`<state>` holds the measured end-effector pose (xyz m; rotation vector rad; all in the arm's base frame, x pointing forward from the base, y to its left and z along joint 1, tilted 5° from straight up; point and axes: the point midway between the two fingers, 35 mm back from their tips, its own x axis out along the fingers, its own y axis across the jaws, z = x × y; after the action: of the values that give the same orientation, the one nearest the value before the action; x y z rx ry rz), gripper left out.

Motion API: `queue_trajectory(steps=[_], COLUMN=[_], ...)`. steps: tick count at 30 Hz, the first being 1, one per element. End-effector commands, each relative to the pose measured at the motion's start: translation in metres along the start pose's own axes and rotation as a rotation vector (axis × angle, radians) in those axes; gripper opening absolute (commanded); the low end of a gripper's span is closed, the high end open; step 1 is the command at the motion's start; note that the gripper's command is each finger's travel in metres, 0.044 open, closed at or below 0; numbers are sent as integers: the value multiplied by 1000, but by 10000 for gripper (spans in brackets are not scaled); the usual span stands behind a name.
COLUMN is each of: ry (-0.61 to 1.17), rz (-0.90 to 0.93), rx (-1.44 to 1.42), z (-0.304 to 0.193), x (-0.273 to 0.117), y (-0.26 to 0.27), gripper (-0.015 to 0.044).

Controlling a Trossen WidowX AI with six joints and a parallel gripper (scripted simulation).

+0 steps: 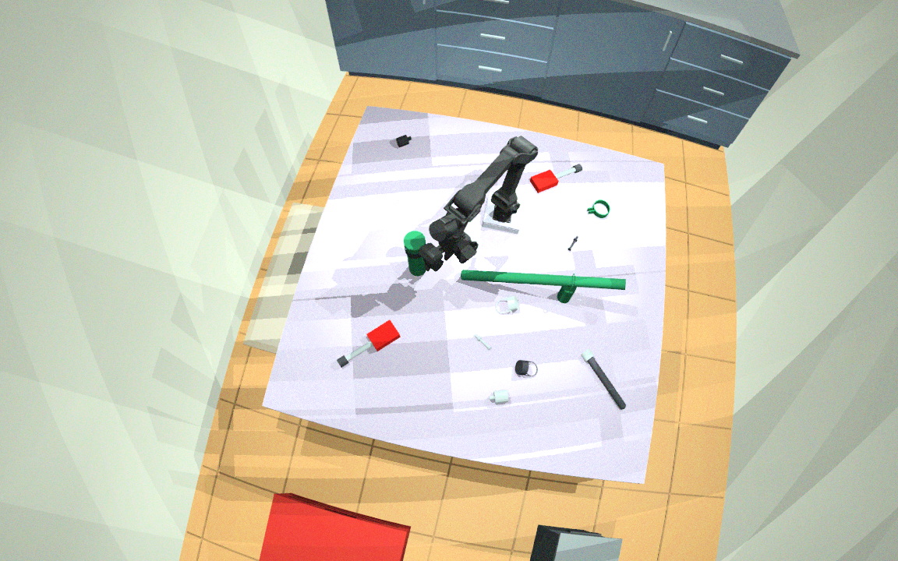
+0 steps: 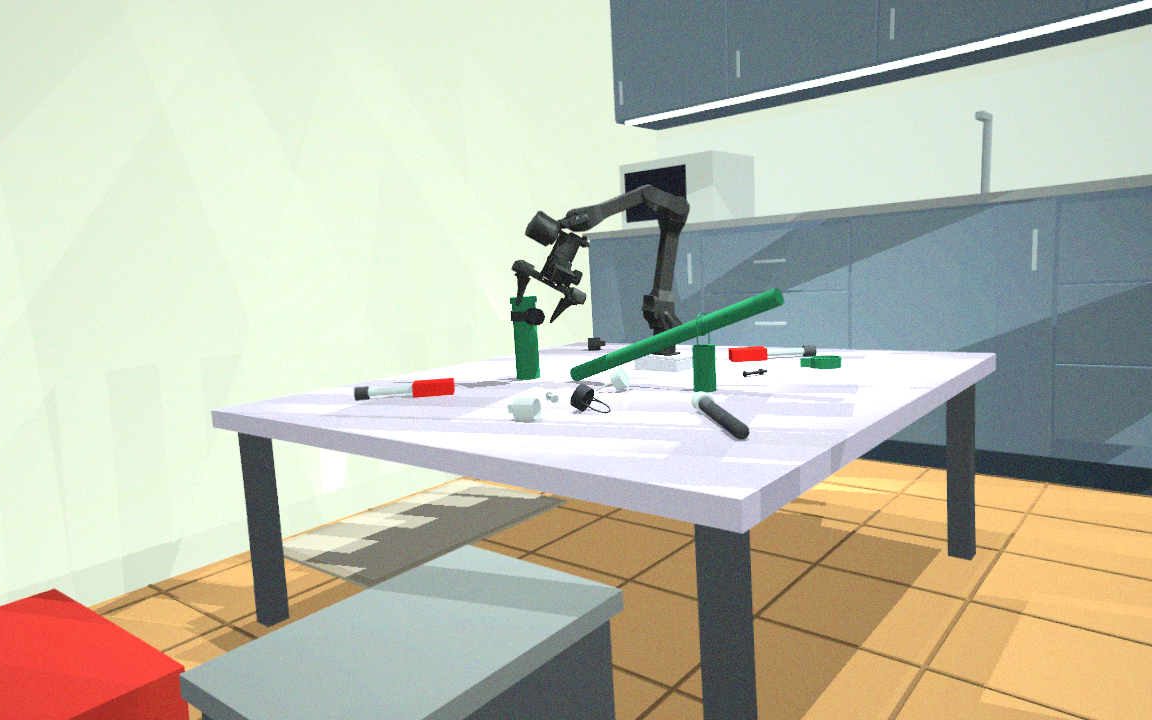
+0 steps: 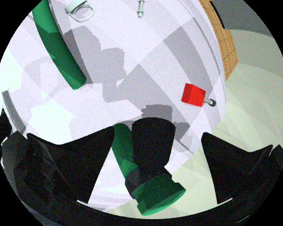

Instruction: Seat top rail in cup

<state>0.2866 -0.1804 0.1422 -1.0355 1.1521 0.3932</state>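
On the pale surface [image 1: 403, 380] [image 2: 437, 447] [image 3: 126, 31], a green rail [image 1: 528, 279] [image 2: 652, 343] [image 3: 58, 50] is seen tilted, its lower end well apart from the black cup [image 2: 533, 316] [image 3: 153, 141].
Across a tiled floor [image 1: 341, 453] [image 2: 849, 591], the surface is backed by blue-grey cabinets [image 1: 494, 55] [image 2: 947, 295]; a red box [image 1: 334, 534] [image 2: 34, 662] and a grey box [image 1: 588, 548] [image 2: 401, 617] are cut off at the frame edge. The rail is passed through a thin loop [image 2: 697, 332] above a short green post [image 1: 565, 291] [image 2: 704, 367]. Over the big green post [image 1: 415, 265] [image 2: 526, 353] [image 3: 121, 141], the end effector [image 1: 449, 261] [image 2: 536, 311] [image 3: 160, 135] is spread wide, nothing gripped. By it the cup is mostly hidden from above; whether the post is touched by a finger cannot be told. In the wrist view, the rail's far end is cut off and the cup's mouth cannot be made out.
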Motion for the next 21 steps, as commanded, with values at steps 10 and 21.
queue_trajectory(steps=[10,21], ry=[3,3], rz=[7,7], rx=[-2,-2], z=[-1,-1], x=[24,41], y=[3,4], gripper=[440,440])
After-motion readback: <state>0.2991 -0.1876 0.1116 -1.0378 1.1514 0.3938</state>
